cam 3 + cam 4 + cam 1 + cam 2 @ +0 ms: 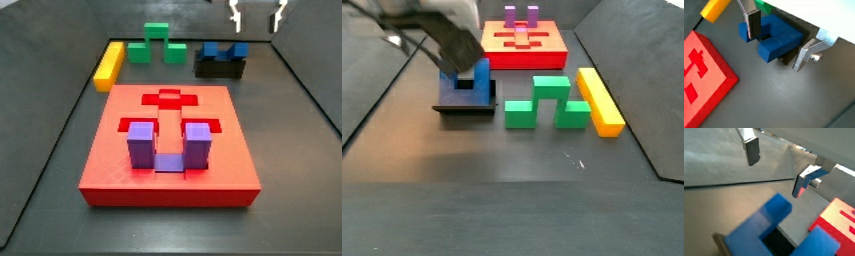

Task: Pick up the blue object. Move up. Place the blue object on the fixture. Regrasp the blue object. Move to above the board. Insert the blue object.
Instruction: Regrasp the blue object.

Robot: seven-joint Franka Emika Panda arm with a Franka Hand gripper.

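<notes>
One blue object (225,49) sits on one fixture (221,68), beyond the single red board (171,150), where one purple U-shaped piece (164,146) stands. Higher, the tool (257,16) hangs spread and empty. A side view shows one green block (548,103) and one yellow bar (601,101); a wrist view crops both.

Even, bright overhead light, soft shadows; motion-blurred hand (442,40) in a side view; low-resolution, slightly soft frames.
</notes>
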